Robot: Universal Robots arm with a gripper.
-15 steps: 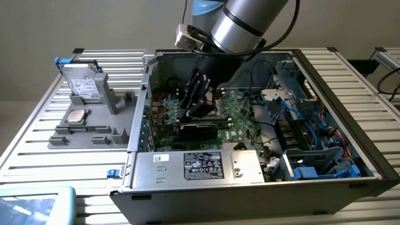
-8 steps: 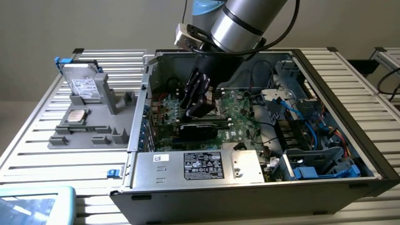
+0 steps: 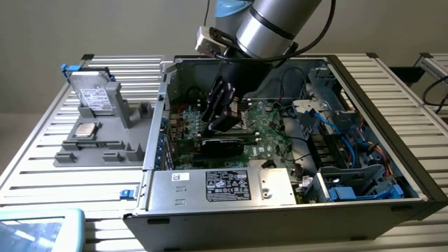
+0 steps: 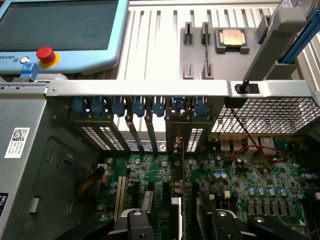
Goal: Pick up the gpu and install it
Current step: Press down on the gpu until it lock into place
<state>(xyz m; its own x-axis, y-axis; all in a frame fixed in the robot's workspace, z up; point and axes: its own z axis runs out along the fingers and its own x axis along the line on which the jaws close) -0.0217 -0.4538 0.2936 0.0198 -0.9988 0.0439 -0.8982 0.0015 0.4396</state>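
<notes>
The gpu (image 4: pixel 176 186) stands on edge in a slot of the large green motherboard (image 4: pixel 260 185) inside the open PC case. Its silver bracket (image 4: pixel 178 131) sits in the row of rear slot openings. In the exterior view it shows as a dark block (image 3: pixel 224 144) low on the board, right under the arm's black gripper (image 3: pixel 222 124). The gripper (image 4: pixel 175 216) hangs just above the card with one finger on either side. A strip of motherboard shows between each finger (image 4: pixel 139 220) and the card, so the gripper is open and holds nothing.
The case's rear wall and blue slot latches (image 4: pixel 137 106) are close in front of the gripper. A red cable (image 4: pixel 250 144) crosses the board. The power supply (image 3: pixel 224 185) and blue drive cage (image 3: pixel 360 186) fill the case's near side. Outside are a grey fixture with a CPU (image 3: pixel 85 130) and a teach pendant (image 4: pixel 60 30).
</notes>
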